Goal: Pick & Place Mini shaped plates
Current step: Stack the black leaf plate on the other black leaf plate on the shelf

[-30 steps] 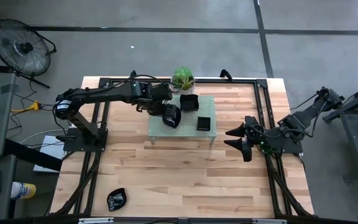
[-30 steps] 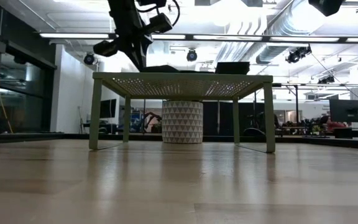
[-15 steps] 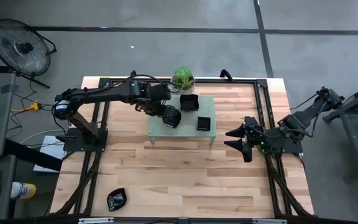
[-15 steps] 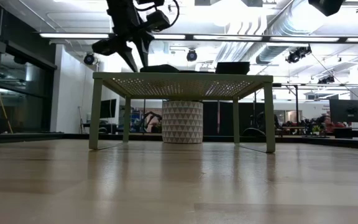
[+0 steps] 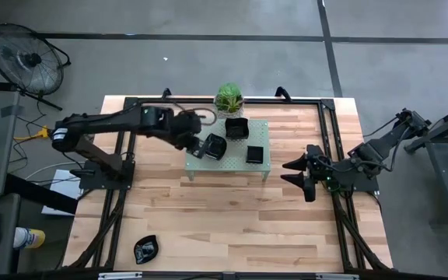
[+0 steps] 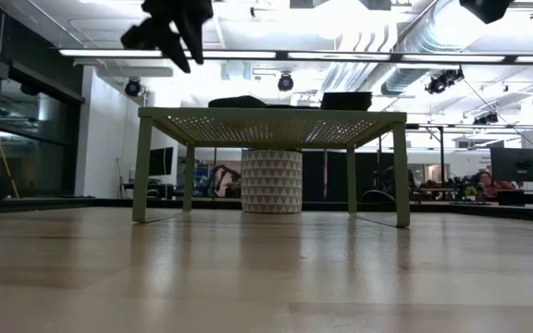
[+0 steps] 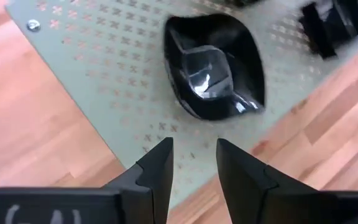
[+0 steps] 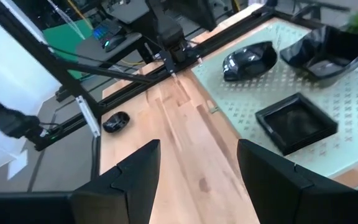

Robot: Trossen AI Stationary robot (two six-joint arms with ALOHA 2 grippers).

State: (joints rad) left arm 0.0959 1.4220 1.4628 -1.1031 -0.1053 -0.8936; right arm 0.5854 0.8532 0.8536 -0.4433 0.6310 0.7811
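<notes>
We see our left pincer spread and empty, just off the left end of the pale green rack on the bench. A leaf-like plate lies free on the rack's left part, with a wavy plate and a square plate to its right. Another plate waits at the bench's near left. We should lift clear before swinging there, keeping the fingers parted. Our right pincer idles spread, right of the rack.

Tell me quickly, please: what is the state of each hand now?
Left hand: open, holding nothing, above the rack's edge near a black plate.
Right hand: open, empty, waiting at the table's right side.
</notes>
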